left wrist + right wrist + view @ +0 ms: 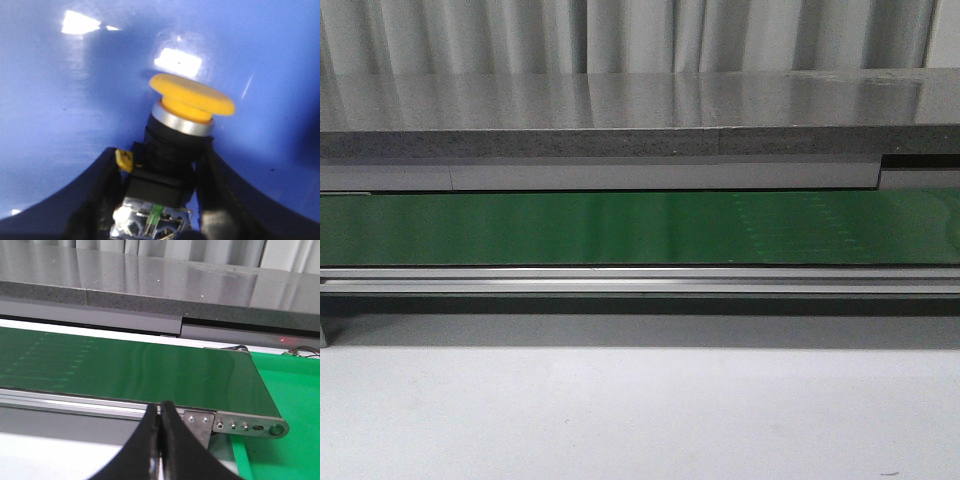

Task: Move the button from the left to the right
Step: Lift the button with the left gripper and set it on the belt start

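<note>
In the left wrist view the button (175, 135) fills the middle: round yellow-orange mushroom head, silver collar, black blocky body with pale terminals and a green part at its base. My left gripper (160, 175) is closing on the button's black body, one black finger on each side, over a blue surface (60, 100). My right gripper (160, 415) is shut and empty, its fingertips pressed together in front of the green conveyor belt (125, 370). Neither gripper nor the button shows in the front view.
The green conveyor belt (640, 228) runs across the front view with a metal rail (640, 280) along its near side and a grey stone shelf (620, 115) behind. White tabletop (640, 410) lies in front. The belt's end roller bracket (250, 426) and a green mat (290, 390) show in the right wrist view.
</note>
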Available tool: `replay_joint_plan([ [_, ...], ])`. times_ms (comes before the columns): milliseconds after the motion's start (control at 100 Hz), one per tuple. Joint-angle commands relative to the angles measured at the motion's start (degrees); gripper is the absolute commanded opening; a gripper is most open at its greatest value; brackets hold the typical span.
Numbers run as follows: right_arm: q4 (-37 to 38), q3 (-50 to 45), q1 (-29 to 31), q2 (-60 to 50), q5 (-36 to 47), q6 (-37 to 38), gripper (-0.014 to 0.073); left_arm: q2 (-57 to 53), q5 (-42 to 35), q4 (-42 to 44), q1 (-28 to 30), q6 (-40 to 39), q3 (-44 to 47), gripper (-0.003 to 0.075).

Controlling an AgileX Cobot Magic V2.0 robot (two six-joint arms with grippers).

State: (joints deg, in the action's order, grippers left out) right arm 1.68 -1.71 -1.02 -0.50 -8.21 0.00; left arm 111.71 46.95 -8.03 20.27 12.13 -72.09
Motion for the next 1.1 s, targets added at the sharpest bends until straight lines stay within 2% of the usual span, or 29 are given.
replay_joint_plan([
  [0, 0.48, 0.40, 0.00, -0.97, 5.01, 0.00, -0.0068, -2.51, 0.85, -0.70, -0.07, 0.10, -1.71, 0.0103],
  [200, 0.48, 0.40, 0.00, -0.97, 5.01, 0.00, -0.0068, -3.13, 6.41, -0.73, -0.07, 0.10, -6.57, 0.0059],
  [450, 0.48, 0.40, 0.00, -0.97, 5.01, 0.00, -0.0068, -8.58, 9.57, -7.40, -1.13, 3.66, -10.88, 0.0032],
  [880, 0.48, 0.40, 0.00, -0.97, 5.01, 0.00, -0.0068, -10.84, 9.75, -8.43, -9.54, 4.08, -10.68, 0.0032],
  [1090, 0.48, 0.40, 0.00, -0.97, 5.01, 0.00, -0.0068, -8.92, 9.53, -8.43, -11.40, 4.08, -10.68, 0.0044],
])
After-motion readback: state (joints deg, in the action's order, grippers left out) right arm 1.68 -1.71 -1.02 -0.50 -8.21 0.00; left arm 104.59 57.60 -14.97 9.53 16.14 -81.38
